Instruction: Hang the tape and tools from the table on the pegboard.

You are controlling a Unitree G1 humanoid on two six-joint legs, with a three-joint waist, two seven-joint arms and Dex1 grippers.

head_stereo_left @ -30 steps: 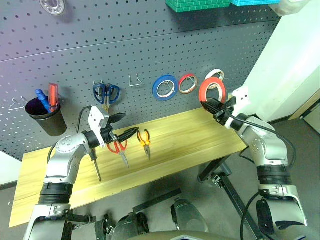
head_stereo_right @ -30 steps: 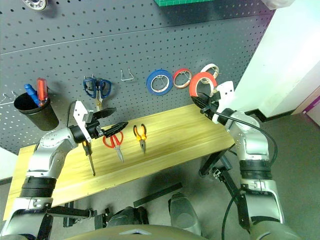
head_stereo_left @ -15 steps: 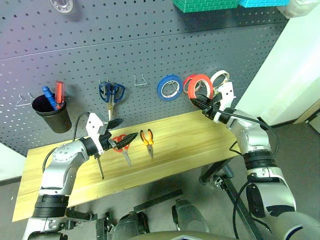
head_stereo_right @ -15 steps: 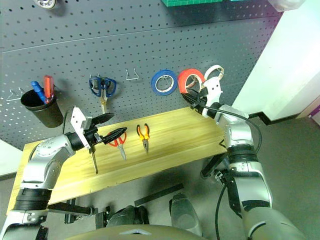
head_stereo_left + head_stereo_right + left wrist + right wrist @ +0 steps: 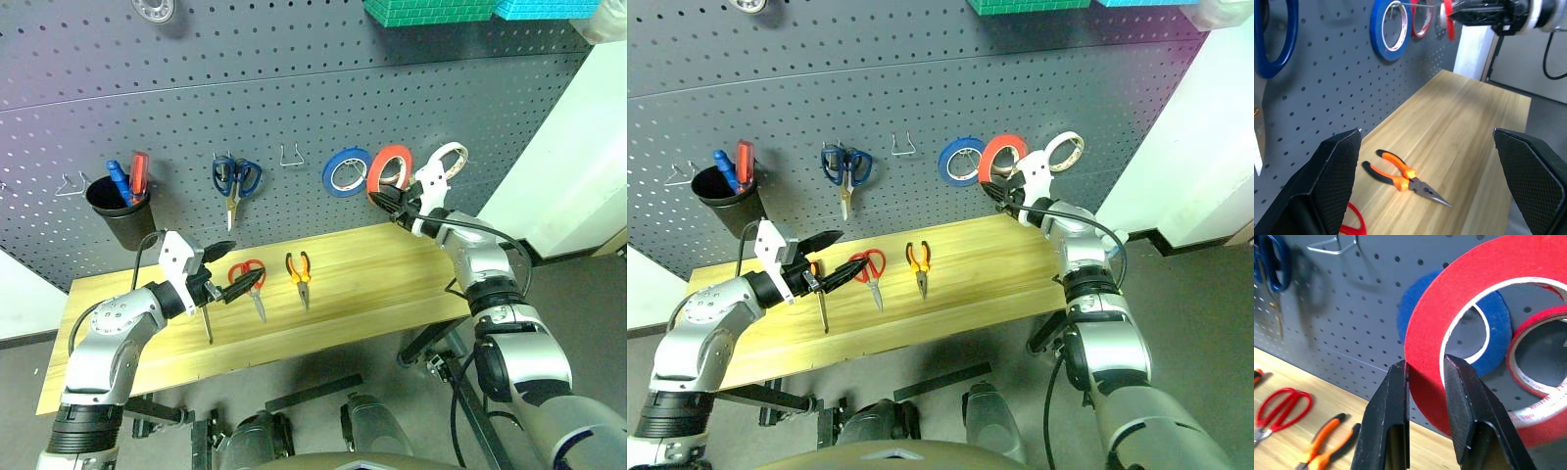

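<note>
The right gripper (image 5: 1425, 377) pinches the tape (image 5: 1449, 298) against the pegboard (image 5: 245, 88), arm outstretched (left gripper (image 5: 227, 274) spread wide).

Note what you cannot read here. The red tape roll (image 5: 1474, 298) runs off the right wrist view's edge, and its lower rim is covered by the right claw (image 5: 1425, 382), so you see only part of the ring. Behind it, the blue roll (image 5: 1498, 328) is half hidden, and the small red roll (image 5: 1528, 377) is cut by the edge. In the head views the hook under the tape is too small to make out; you cannot tell whether the roll is on it. The red-handled scissors (image 5: 1352, 223) are cropped in the left wrist view. The screwdriver (image 5: 206, 323) handle sits behind the left claw (image 5: 240, 274).
</note>
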